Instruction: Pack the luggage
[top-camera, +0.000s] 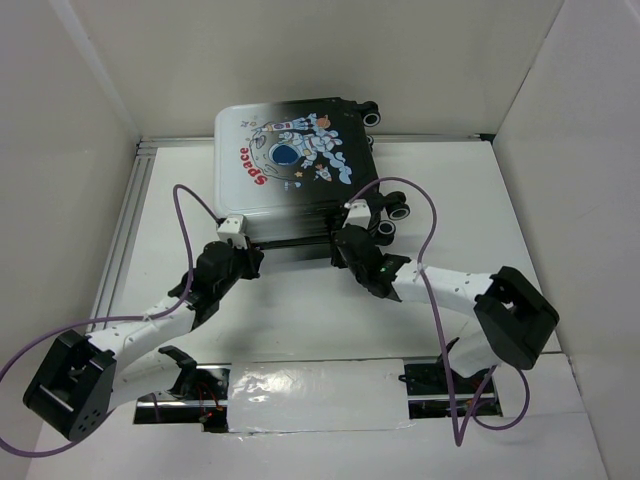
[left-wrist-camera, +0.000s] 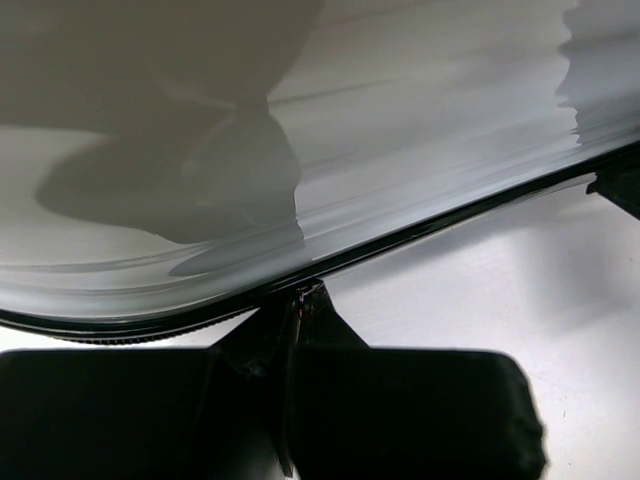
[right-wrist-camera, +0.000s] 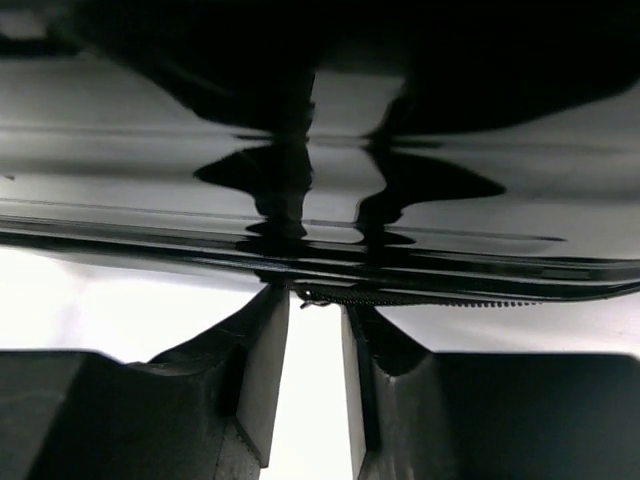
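So the small white-to-black hard-shell suitcase with the astronaut cartoon and red "SPACE" is lying flat on the white counter and looks closed. It's right in front of both hands, with its near edge touching or nearly touching their fingertips.

The left hand is at the pale end of that edge. It looks clenched, fingers pressed nearly together right at the seam, and I can't tell if there's a zipper tab pinched in there. The right hand is at the dark end, just beside the black wheels. Its fingers are parted with a clear gap and it's grasping nothing. The zipper track runs just past its tips.

Handling-wise, my guess is the shell's stiff and glossy, so pretty slippery, and pads would slide off the flat faces. It's probably light if empty, but bulky. I'd go for the lip at the seam or the zipper tab, one hand per end so it doesn't pivot on those wheels.
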